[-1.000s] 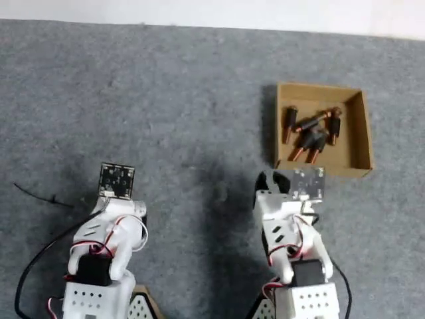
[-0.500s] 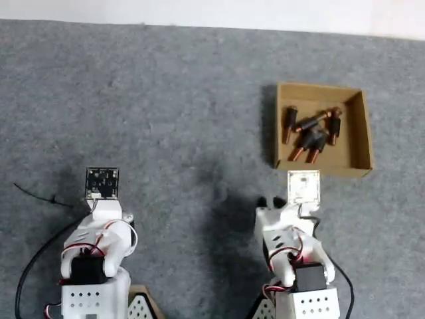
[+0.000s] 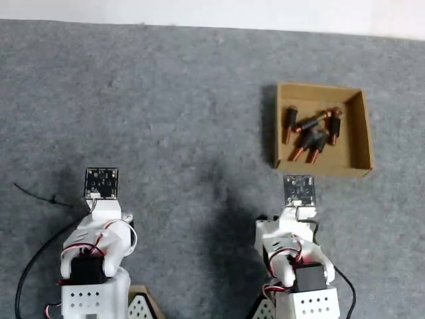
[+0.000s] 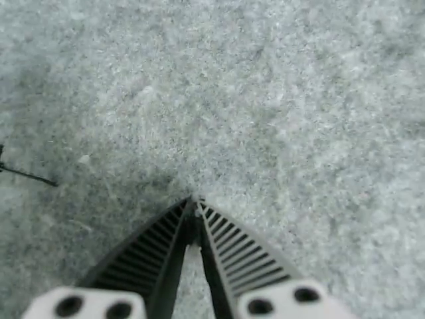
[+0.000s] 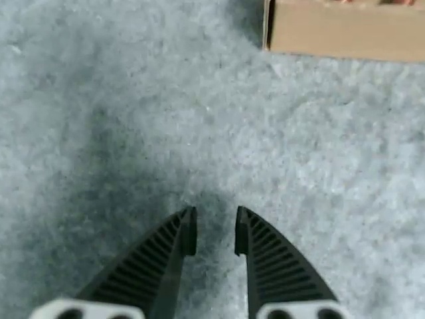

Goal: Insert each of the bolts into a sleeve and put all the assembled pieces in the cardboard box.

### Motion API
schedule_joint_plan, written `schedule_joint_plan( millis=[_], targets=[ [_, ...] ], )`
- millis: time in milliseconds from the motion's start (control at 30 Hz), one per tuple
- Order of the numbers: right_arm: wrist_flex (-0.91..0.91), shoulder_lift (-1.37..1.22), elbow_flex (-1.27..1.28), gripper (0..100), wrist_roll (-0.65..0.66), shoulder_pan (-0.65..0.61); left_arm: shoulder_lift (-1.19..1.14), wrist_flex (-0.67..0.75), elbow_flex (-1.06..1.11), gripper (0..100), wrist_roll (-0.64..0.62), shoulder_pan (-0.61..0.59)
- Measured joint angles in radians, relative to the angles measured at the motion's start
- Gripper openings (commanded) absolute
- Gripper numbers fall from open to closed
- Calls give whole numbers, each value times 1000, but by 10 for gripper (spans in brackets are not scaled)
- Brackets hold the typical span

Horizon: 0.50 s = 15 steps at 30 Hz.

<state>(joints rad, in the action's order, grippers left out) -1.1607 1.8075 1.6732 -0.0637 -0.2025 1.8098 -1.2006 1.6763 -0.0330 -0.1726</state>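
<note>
The cardboard box sits open on the grey, felt-like top of the desk, on the right arm's side and farther out than both arms. Inside lies a loose huddle of assembled pieces: dark sleeves with copper-coloured bolt ends poking out, some overlapping one another near the middle of the box, one a little apart toward the box's left wall. How many there are I cannot say for sure.

The right arm is drawn in near its base, just short of the box's near wall. From its wrist, the right pincer points down at bare grey surface with its tips slightly parted, a narrow gap between them and nothing held. The box's plain brown side shows beyond it, near but not touching.

The left arm is folded in close to its base, well apart from the box. The left pincer has its tips pressed together over the desk, gripping nothing. A thin black wire lies on the surface just beside that arm, on the side away from the box.
</note>
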Motion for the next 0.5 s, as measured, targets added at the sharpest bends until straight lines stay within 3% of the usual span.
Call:
schedule_joint_plan(
  millis=[500],
  targets=[
    [-9,0,0,78,0,0,0,0,0,7,0,0]
  ],
)
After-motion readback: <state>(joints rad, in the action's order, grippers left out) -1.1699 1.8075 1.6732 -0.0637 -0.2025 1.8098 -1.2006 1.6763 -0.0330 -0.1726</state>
